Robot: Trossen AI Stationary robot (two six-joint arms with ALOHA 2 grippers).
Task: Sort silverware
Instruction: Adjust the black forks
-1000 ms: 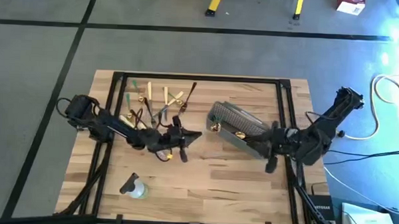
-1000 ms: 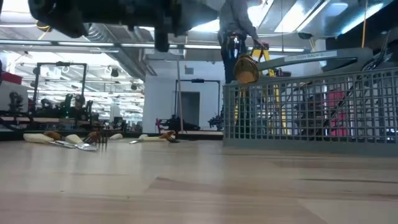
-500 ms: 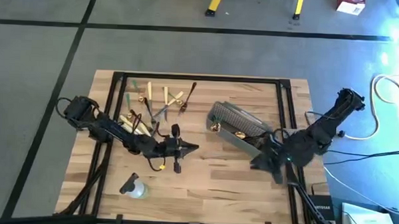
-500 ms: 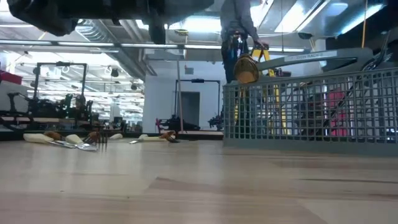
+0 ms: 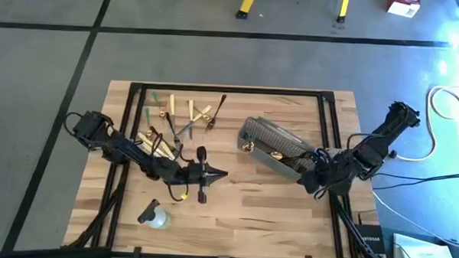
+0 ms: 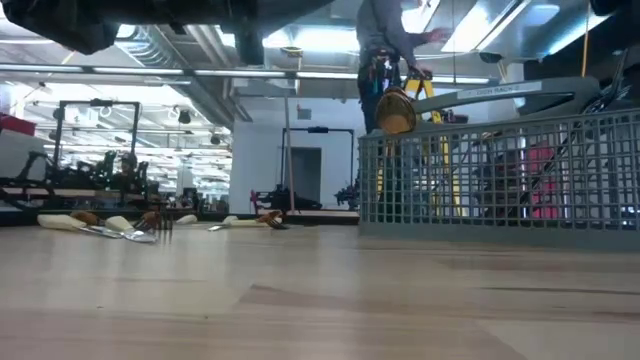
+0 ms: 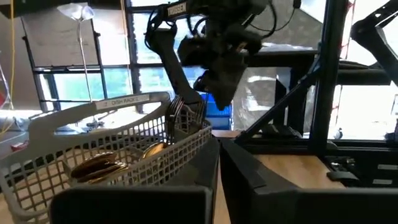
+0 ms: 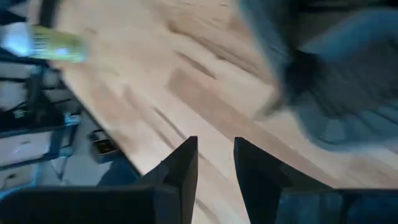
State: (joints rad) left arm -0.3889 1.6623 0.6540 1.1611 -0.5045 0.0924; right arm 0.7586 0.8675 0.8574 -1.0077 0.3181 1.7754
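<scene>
Wooden table (image 5: 234,213) was seen; silverware (image 5: 176,123) lay near its far left corner, light, stiff, slippery, best pinched mid-handle. Left tool (image 5: 212,174) looked nearly closed and empty; right tool (image 8: 214,162) was released.

— What's ahead of the left gripper (image 5: 222,174)?
— Bare wooden table (image 5: 242,202), then the wire-mesh basket (image 5: 271,146).

— And behind it?
— The scattered silverware (image 5: 176,119), with the clear bottle (image 5: 154,215) near its wrist.

— The right gripper (image 5: 308,180)?
— Basket wall just beside it; open tabletop toward the bottle.
</scene>
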